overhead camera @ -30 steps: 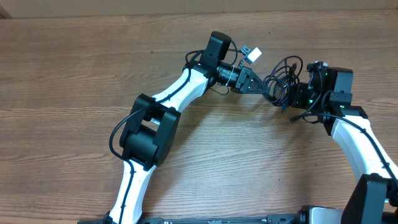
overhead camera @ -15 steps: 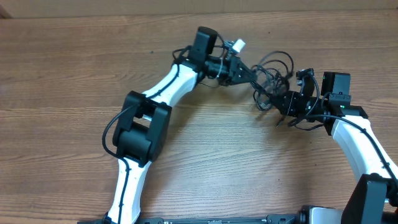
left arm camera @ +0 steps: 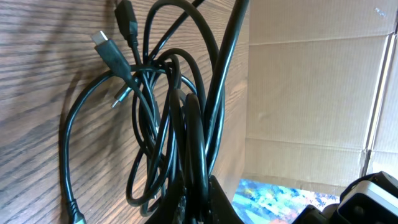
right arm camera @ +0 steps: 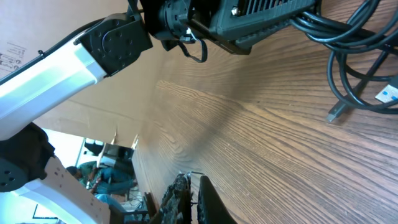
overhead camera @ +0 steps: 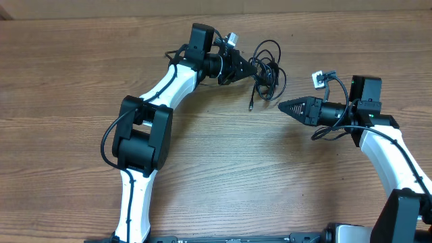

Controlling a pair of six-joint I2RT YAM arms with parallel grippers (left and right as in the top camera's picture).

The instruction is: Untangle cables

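The cables (overhead camera: 268,67) are a loose bunch of thin black loops at the back middle of the table, with one plug end (overhead camera: 251,106) trailing toward the front. My left gripper (overhead camera: 251,68) is shut on the bunch from its left side. In the left wrist view, several strands (left arm camera: 168,112) run down between the jaws (left arm camera: 198,202), and a USB-type plug (left arm camera: 112,53) hangs above the wood. My right gripper (overhead camera: 282,106) points left, shut with nothing in it, just right of and in front of the bunch. In the right wrist view its tips (right arm camera: 191,186) hover over bare wood, the cables (right arm camera: 357,56) far ahead.
The wooden table (overhead camera: 202,175) stretches toward the front. A cardboard wall (overhead camera: 202,7) runs along the back edge. The left arm's white link (overhead camera: 172,81) lies across the left middle, and its wrist (right arm camera: 249,18) shows at the top of the right wrist view.
The left gripper has pulled the cable bunch left and toward the back. The bunch has come away from the right gripper, which has turned to point left with nothing in it.
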